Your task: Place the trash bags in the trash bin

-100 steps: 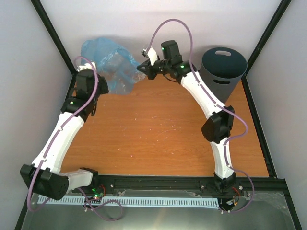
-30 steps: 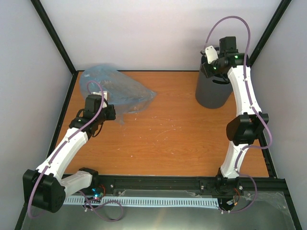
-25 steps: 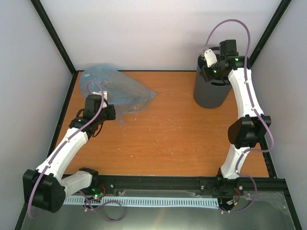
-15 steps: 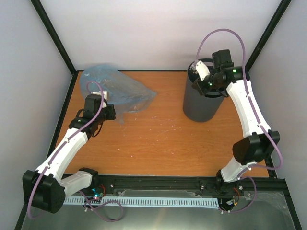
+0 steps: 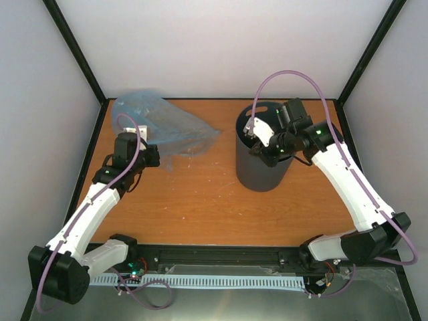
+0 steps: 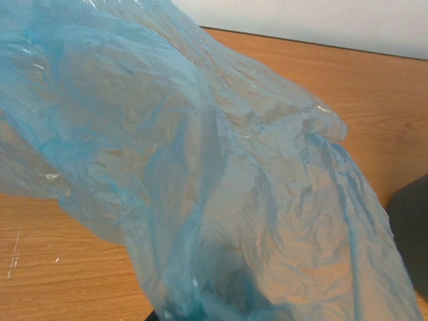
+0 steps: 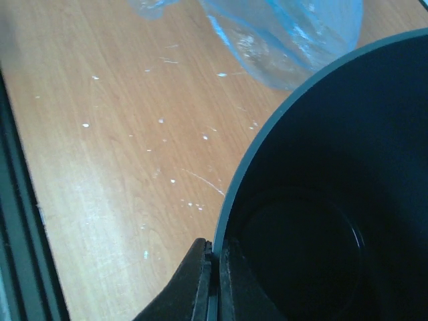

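Moved left to mid-table: trash bin, rim pinched by right gripper, nearer trash bags clamped in left gripper for loading.

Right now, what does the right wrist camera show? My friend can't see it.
The right gripper pinches the rim of the dark grey trash bin, whose inside looks empty. Beyond it, a crumpled light-blue trash bag hangs over the scratched wooden table.
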`<state>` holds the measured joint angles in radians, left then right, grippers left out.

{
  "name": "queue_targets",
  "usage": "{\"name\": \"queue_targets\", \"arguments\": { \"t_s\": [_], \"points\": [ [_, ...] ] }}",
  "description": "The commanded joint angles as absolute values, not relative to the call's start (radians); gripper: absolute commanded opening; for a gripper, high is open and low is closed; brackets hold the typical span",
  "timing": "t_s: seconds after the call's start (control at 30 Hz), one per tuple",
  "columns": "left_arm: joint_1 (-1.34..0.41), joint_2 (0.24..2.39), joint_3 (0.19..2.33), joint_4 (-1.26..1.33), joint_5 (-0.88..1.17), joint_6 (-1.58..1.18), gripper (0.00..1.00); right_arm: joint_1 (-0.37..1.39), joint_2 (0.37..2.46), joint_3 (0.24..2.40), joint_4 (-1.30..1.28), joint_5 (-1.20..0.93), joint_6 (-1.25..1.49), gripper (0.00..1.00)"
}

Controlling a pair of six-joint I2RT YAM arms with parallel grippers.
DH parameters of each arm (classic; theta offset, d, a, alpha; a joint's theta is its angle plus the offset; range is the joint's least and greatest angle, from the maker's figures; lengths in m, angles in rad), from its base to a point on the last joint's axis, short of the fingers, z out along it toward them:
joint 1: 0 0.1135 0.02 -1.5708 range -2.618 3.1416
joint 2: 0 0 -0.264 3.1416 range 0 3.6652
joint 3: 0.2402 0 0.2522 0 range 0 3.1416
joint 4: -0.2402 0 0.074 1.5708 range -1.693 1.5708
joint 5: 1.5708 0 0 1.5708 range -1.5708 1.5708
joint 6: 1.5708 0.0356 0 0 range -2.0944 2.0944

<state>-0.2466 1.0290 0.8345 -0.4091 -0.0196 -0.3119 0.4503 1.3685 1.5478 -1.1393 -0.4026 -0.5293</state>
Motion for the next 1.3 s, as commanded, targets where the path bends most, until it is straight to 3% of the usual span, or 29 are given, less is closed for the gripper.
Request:
{"name": "queue_targets", "arguments": {
  "t_s": [0.0, 0.17, 0.2, 0.3, 0.4, 0.63, 0.87, 1.07, 1.27],
  "points": [
    [-0.242, 0.987, 0.846, -0.374, -0.016, -0.313, 0.01, 0.538, 1.309, 1.544, -1.176, -0.471, -0.542, 0.03],
    [-0.242, 0.967, 0.869, -0.39, -0.017, -0.321, 0.01, 0.604, 1.278, 1.531, -1.166, -0.519, -0.545, 0.04],
    [-0.242, 0.96, 0.878, -0.396, -0.015, -0.326, 0.01, 0.611, 1.275, 1.527, -1.164, -0.534, -0.55, 0.11],
    [-0.242, 0.932, 0.918, -0.416, -0.011, -0.333, 0.01, 0.612, 1.278, 1.557, -1.173, -0.561, -0.564, 0.5],
    [-0.242, 0.912, 0.973, -0.428, -0.019, -0.334, 0.01, 0.612, 1.294, 1.638, -1.139, -0.543, -0.538, 0.64],
    [-0.243, 0.947, 1.198, -0.456, 0.04, -0.333, 0.01, 0.611, 1.46, 1.825, -0.992, -0.397, -0.474, 0.67],
    [-0.242, 1.001, 1.459, -0.514, 0.103, -0.343, 0.01, 0.611, 1.673, 2.047, -0.965, -0.367, -0.568, 0.95],
    [-0.242, 1.016, 1.597, -0.576, 0.159, -0.346, 0.01, 0.611, 1.9, 2.367, -0.953, -0.241, -0.579, 0.99],
    [-0.242, 1.007, 1.651, -0.621, 0.178, -0.333, 0.01, 0.588, 2.027, 2.488, -0.849, -0.146, -0.518, 1.0]
  ]
}}
